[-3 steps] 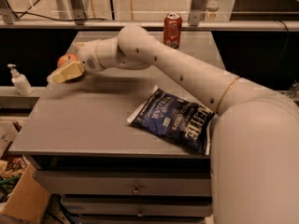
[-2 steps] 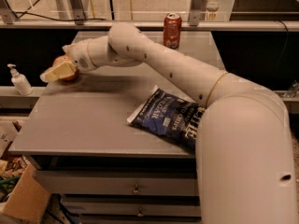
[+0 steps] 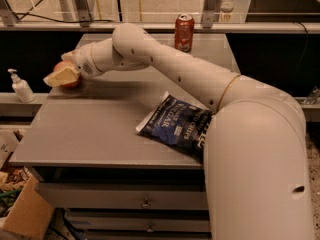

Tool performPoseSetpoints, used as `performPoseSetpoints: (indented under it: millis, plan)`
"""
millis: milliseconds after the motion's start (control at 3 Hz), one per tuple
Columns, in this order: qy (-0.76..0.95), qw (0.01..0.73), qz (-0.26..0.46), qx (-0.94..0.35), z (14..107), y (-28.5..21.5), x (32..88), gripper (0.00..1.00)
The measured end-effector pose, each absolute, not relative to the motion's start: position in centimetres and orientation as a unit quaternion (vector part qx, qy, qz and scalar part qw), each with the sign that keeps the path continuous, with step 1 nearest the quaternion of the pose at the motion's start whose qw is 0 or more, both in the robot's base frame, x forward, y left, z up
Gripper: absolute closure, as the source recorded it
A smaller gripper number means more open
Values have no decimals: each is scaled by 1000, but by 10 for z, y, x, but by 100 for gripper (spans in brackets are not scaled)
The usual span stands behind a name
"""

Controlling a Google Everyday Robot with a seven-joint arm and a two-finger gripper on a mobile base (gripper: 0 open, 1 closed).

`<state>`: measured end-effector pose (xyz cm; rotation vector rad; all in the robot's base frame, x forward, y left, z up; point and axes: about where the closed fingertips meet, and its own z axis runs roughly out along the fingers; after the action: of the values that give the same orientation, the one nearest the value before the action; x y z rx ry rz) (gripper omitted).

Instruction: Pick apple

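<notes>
The apple (image 3: 64, 65) is red-orange and sits at the far left edge of the grey table (image 3: 95, 129). Only its top and a strip of its lower side show. My gripper (image 3: 61, 76) is right at the apple, its cream-coloured tip lying across the apple's front and hiding most of it. The white arm reaches in from the lower right, across the table to the left edge.
A red soda can (image 3: 184, 32) stands at the back of the table. A dark blue chip bag (image 3: 175, 126) lies near the front right, beside the arm. A white pump bottle (image 3: 21, 86) stands on a ledge to the left. A cardboard box (image 3: 25, 214) sits on the floor at lower left.
My gripper has moved a little to the left and closer over the apple. The can and the chip bag have not moved.
</notes>
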<state>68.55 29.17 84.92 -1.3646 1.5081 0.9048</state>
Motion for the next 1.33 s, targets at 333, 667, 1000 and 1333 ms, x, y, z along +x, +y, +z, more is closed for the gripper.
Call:
performPoseSetpoints:
  millis: [333,667,1000,1333]
  plan:
    - [608,442,364,-550,852,292,686,87]
    - [608,442,364,-550,852,291,686,100]
    - [610,467,339,-543,885,254,699,100]
    - [616,501,312,-522,927,199,709,100]
